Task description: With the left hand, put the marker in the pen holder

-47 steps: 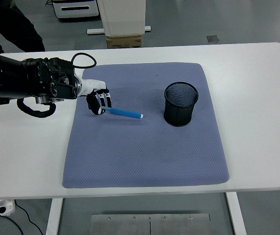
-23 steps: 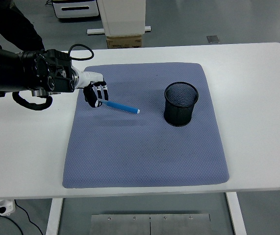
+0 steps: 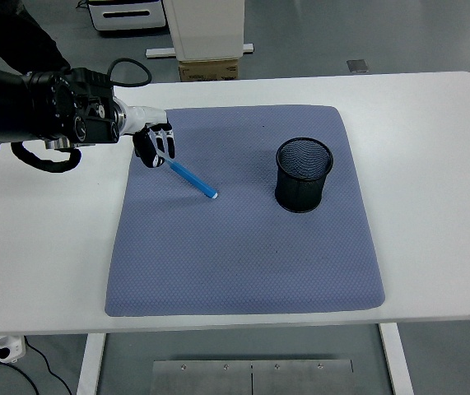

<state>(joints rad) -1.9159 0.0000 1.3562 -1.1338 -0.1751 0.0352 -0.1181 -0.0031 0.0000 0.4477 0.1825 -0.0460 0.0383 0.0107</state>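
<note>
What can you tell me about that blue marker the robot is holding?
The marker is a slim, bright blue stick, plastic by the look of it, with a paler tip at its free end. The left hand grips its upper end, fingers curled around it. It slants down and to the right, its free end pointing toward the blue-grey mat; whether the tip touches the mat cannot be told. It is over the mat's upper left part, well to the left of the black mesh pen holder, not in it.

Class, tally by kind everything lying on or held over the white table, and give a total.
Blue marker: 1
Black mesh pen holder: 1
Blue-grey mat: 1
Total: 3
</note>
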